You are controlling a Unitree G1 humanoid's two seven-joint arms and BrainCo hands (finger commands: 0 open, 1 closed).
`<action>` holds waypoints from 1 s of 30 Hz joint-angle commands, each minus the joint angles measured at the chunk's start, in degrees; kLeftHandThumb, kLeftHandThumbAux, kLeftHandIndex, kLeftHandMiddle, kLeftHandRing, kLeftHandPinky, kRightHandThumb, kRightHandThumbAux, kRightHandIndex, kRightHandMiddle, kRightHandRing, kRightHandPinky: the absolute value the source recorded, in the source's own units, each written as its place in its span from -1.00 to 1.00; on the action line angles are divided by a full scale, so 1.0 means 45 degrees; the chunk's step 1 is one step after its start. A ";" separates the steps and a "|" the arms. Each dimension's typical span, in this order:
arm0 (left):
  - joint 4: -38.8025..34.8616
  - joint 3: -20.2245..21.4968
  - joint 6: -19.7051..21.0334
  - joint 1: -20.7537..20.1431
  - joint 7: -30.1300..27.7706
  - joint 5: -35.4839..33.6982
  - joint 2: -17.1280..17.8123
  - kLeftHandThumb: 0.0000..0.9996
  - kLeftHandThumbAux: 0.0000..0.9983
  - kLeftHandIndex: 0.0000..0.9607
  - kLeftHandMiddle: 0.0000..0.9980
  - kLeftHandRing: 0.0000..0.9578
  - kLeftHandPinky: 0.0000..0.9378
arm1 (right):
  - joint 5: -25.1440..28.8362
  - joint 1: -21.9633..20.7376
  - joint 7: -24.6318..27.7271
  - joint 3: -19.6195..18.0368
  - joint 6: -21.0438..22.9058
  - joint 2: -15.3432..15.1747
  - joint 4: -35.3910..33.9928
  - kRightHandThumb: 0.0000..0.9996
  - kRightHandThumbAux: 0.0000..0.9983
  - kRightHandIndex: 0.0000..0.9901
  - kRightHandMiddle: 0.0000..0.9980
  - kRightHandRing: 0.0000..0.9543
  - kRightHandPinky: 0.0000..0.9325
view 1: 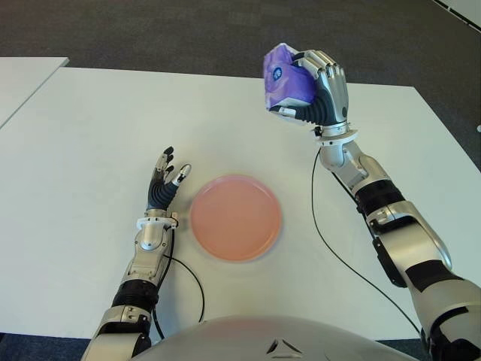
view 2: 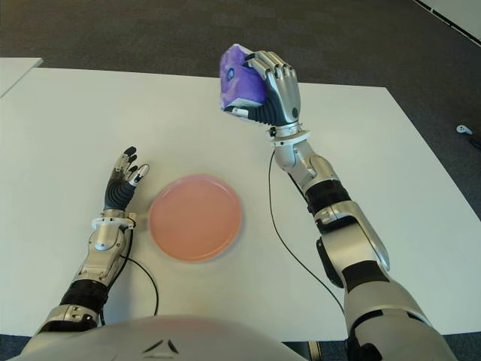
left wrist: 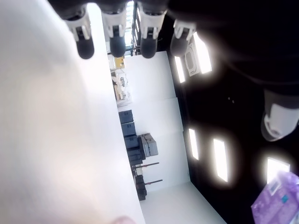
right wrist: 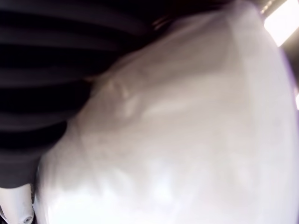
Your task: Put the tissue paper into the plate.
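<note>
Tissue paper pack (view 1: 285,79), purple, clasped in the right hand (view 1: 316,89) raised beyond the pink plate (view 1: 235,216). Likely light, soft and crushable; best held across its broad faces. Left hand (view 1: 162,188), fingers extended and empty, beside the plate's left.

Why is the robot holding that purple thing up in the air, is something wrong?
Nothing looks broken or spilled. The right hand grips the purple tissue pack, squashing it a little, held up beyond the empty pink plate. The left hand shows open, left of the plate.
</note>
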 commanded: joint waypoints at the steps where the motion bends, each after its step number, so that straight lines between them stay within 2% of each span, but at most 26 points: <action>1: 0.0439 -0.0068 0.0645 0.0628 0.0030 0.0113 -0.0086 -1.00 -0.19 -1.00 -1.00 -1.00 -1.00 | 0.0120 0.0948 0.0624 -0.0414 0.0099 0.0348 -0.1091 0.71 0.36 -0.20 0.08 0.78 0.82; 6: 0.0318 -0.0080 0.0785 0.0655 0.0054 0.0129 -0.0093 -1.00 -0.20 -1.00 -1.00 -1.00 -1.00 | -0.0050 0.1334 0.0874 -0.0676 -0.0047 0.0645 -0.1700 0.71 0.36 -0.19 0.08 0.79 0.83; 10: 0.0311 -0.0051 0.0743 0.0653 0.0104 0.0115 -0.0113 -1.00 -0.20 -1.00 -1.00 -1.00 -1.00 | -0.0381 0.2200 0.0859 -0.0461 -0.0496 0.1079 -0.2754 0.71 0.36 -0.20 0.08 0.80 0.80; 14: 0.0285 -0.0050 0.0706 0.0685 0.0076 0.0081 -0.0129 -1.00 -0.19 -1.00 -1.00 -1.00 -1.00 | -0.0570 0.3018 0.1525 -0.0321 -0.0769 0.1024 -0.4015 0.71 0.36 -0.20 0.08 0.79 0.79; 16: 0.0233 -0.0055 0.0736 0.0713 0.0058 0.0060 -0.0146 -1.00 -0.19 -1.00 -1.00 -1.00 -1.00 | -0.0368 0.3258 0.2312 -0.0148 -0.1143 0.0876 -0.4365 0.71 0.36 -0.20 0.08 0.79 0.80; 20: 0.0213 -0.0044 0.0797 0.0706 0.0028 0.0020 -0.0155 -1.00 -0.19 -1.00 -1.00 -1.00 -1.00 | -0.0367 0.3466 0.3337 0.0122 -0.1748 0.0849 -0.4399 0.71 0.36 -0.20 0.08 0.79 0.80; 24: 0.0202 -0.0049 0.0783 0.0714 0.0025 0.0014 -0.0163 -1.00 -0.19 -1.00 -1.00 -1.00 -1.00 | -0.0938 0.3829 0.3608 0.0444 -0.2311 0.0870 -0.4130 0.71 0.36 -0.20 0.09 0.77 0.80; 30: 0.0135 -0.0094 0.0927 0.0736 -0.0068 0.0014 -0.0139 -1.00 -0.19 -1.00 -1.00 -1.00 -1.00 | -0.0987 0.4257 0.4494 0.0794 -0.3263 0.0488 -0.3707 0.71 0.36 -0.19 0.08 0.74 0.77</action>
